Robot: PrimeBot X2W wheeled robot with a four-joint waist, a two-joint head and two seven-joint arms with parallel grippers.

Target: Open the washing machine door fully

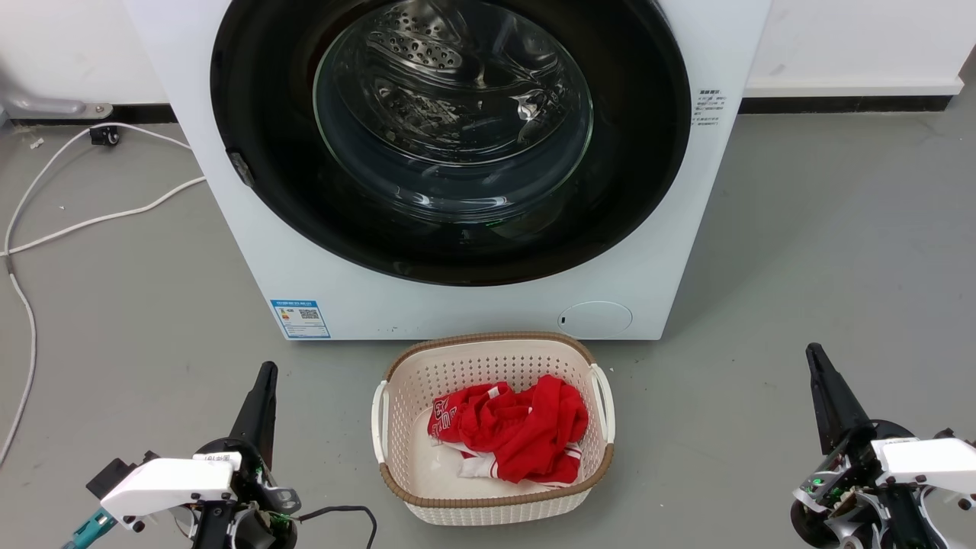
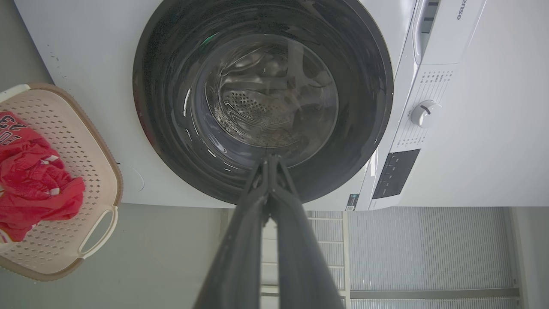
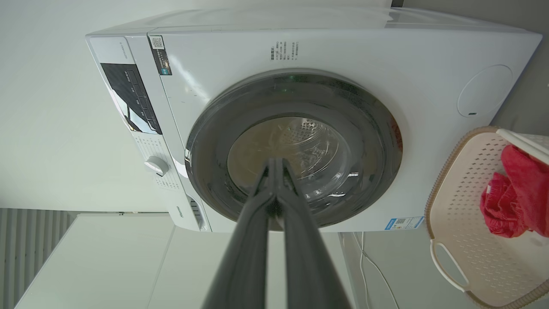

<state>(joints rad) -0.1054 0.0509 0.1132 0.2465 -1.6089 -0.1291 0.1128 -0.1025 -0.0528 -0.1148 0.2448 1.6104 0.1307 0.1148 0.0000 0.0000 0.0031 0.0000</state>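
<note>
Facing the closed washing machine door (image 1: 450, 137), left hand (image 1: 268, 369) and right hand (image 1: 813, 351) clear of it, both pinched together, empty.

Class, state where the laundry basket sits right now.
Head view, bottom centre: the laundry basket stands on the floor just before the washing machine, below its round cap.

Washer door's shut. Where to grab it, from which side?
Take the small grey catch on the left rim of the washing machine door, from the robot's left, probably with the left end effector. Its black rim lies flush on the white front and the glass is smooth, so little else offers purchase.
</note>
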